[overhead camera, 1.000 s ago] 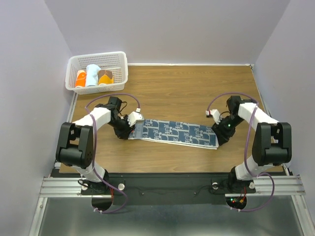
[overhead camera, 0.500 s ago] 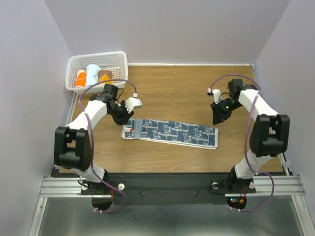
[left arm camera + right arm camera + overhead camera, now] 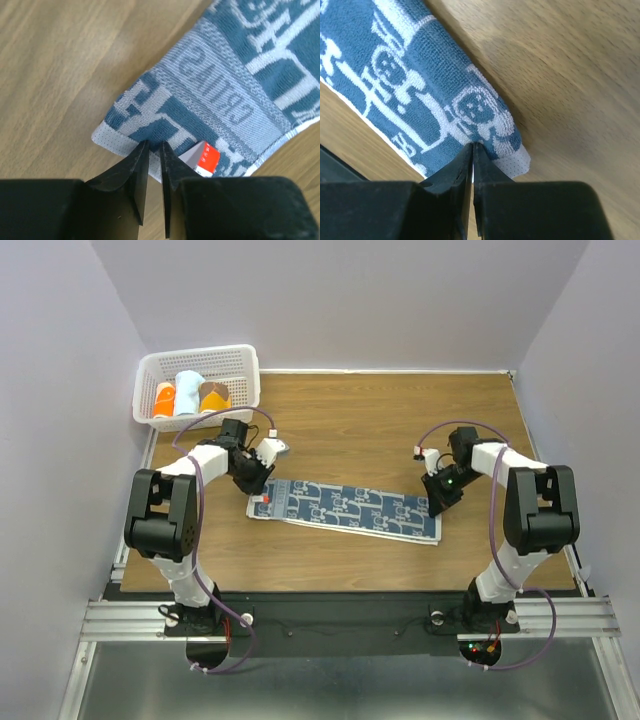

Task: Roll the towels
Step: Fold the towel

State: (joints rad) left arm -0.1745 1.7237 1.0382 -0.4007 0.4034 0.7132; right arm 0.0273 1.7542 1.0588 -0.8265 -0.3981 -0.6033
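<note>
The towel [image 3: 345, 508], navy-blue with pale letters and figures, lies flat and stretched out across the middle of the table. My left gripper [image 3: 257, 490] is at its left end. In the left wrist view the towel [image 3: 225, 85] fills the upper right, and the gripper [image 3: 154, 145] is nearly shut, tips on the white hem beside a red tag [image 3: 207, 159]. My right gripper [image 3: 436, 504] is at the right end. In the right wrist view it [image 3: 472, 146] is shut with its tips touching the towel [image 3: 410, 85] near the corner. I cannot tell whether either pinches cloth.
A white basket [image 3: 247, 362] stands at the back left and holds rolled towels: orange [image 3: 163, 398], light blue [image 3: 188, 390] and brown-orange [image 3: 213, 395]. Walls close in the table on the left, back and right.
A second ago both grippers were at the towel's ends. Half a second ago they had pulled back off it. Now both are down at the ends again; the towel lies slightly shifted.
</note>
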